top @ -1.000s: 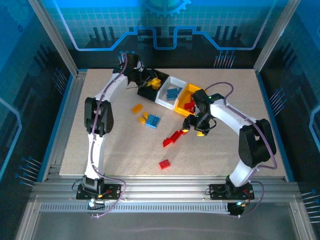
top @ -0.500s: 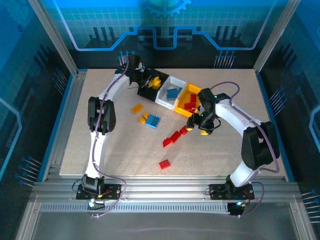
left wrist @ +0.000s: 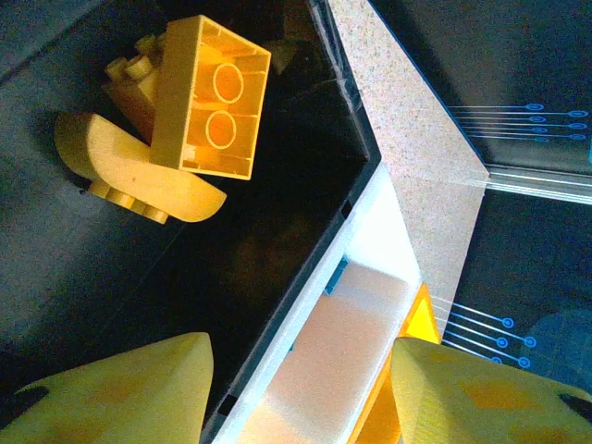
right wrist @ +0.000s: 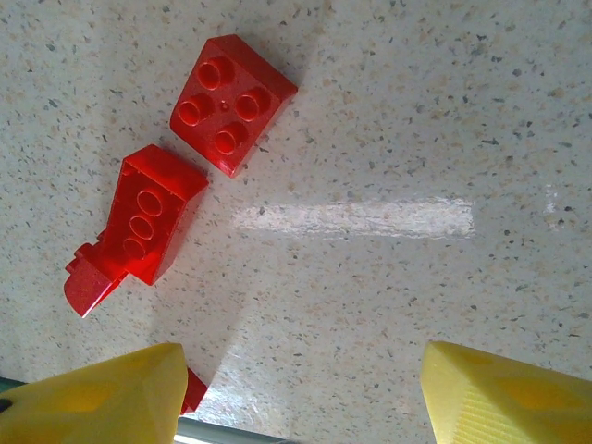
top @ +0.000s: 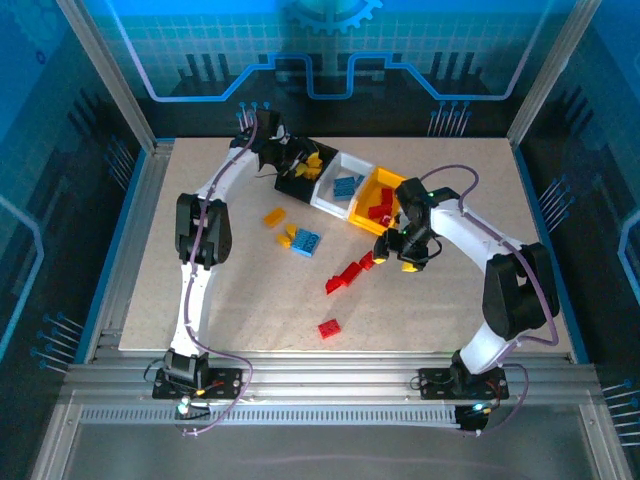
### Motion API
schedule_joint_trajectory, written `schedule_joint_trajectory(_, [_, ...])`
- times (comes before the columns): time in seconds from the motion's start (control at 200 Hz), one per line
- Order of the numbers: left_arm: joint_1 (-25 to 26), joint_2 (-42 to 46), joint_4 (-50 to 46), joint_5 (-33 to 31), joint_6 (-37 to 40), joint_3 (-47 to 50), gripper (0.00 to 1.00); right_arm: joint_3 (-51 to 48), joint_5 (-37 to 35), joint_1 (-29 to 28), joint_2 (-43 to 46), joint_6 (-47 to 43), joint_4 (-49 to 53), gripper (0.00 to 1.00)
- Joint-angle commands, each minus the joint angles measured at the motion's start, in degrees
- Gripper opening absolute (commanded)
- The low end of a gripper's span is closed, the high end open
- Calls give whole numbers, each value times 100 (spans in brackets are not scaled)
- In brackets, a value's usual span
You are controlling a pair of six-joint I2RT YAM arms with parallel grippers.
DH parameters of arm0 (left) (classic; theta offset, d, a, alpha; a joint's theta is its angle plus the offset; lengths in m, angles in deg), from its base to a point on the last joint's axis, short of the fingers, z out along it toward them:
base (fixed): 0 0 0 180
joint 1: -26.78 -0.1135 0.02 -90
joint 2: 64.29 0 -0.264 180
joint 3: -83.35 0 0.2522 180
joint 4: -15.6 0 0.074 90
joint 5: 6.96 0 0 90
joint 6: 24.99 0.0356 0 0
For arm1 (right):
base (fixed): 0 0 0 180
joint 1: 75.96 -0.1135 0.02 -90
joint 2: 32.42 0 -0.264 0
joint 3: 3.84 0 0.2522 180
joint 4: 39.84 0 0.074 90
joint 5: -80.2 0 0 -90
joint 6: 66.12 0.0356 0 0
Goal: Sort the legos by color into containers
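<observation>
Left wrist view: the left gripper [left wrist: 296, 398] is hanging over the black bin [left wrist: 111, 277], its two yellow fingers [left wrist: 120, 388] standing apart with nothing between them. Three yellow bricks [left wrist: 211, 97] are lying together in the far corner of that bin, one of them hollow side up and leaning on a curved piece. The white bin [left wrist: 361, 342] is adjoining the black one, with a blue brick [left wrist: 335, 276] showing at its wall, and the yellow bin [left wrist: 418, 324] is adjoining the white one.

Right wrist view: the right gripper [right wrist: 296, 398] is pointing straight down at the table [right wrist: 416, 139], jaws spread and holding nothing. A square red brick [right wrist: 231, 104] and a long red brick [right wrist: 139, 227] are lying just beside each other ahead of the fingertips, towards the left of the view.

Top external view: the left arm [top: 215, 190] is reaching far forward, almost fully stretched, with its wrist bending right over the black bin at the left end of the row. The right arm [top: 470, 235] is arching up from its base, elbow out to the right, forearm sweeping left and wrist dipping near the front of the yellow bin. A lone red brick [top: 328, 328], a loose blue brick [top: 306, 242] and two loose yellow pieces [top: 273, 216] are lying on the table between the arms.
</observation>
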Motion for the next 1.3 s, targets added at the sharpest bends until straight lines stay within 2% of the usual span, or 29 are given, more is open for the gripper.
schedule_joint_trajectory(0.0, [-39, 390, -175, 50, 135, 110, 57, -69, 115, 64, 111, 26, 53, 69])
schedule_joint_trajectory(0.24, [-40, 1055, -604, 59, 712, 352, 65, -265, 496, 39, -25, 998, -603, 72])
schedule_joint_trajectory(0.38, [-44, 1797, -883, -39, 1280, 866, 72, -225, 266, -7, -165, 1789, -855, 73])
schedule_joint_trajectory(0.59, [-39, 3088, -1306, -354, 2144, 2053, 83, 275, -215, -82, -576, 2310, -789, 73])
schedule_joint_trajectory(0.735, [-70, 3959, -1298, -519, 2365, 3113, 99, 750, -455, -245, -1031, 2424, -592, 73])
schedule_joint_trajectory(1.011, [-120, 5361, -1556, -874, 2783, 4697, 99, 1448, -757, -618, -1724, 2617, -308, 73])
schedule_joint_trajectory(1.296, [-405, 6345, -1768, -1029, 3004, 5551, 99, 1540, -1211, -857, -1980, 3210, 0, 71])
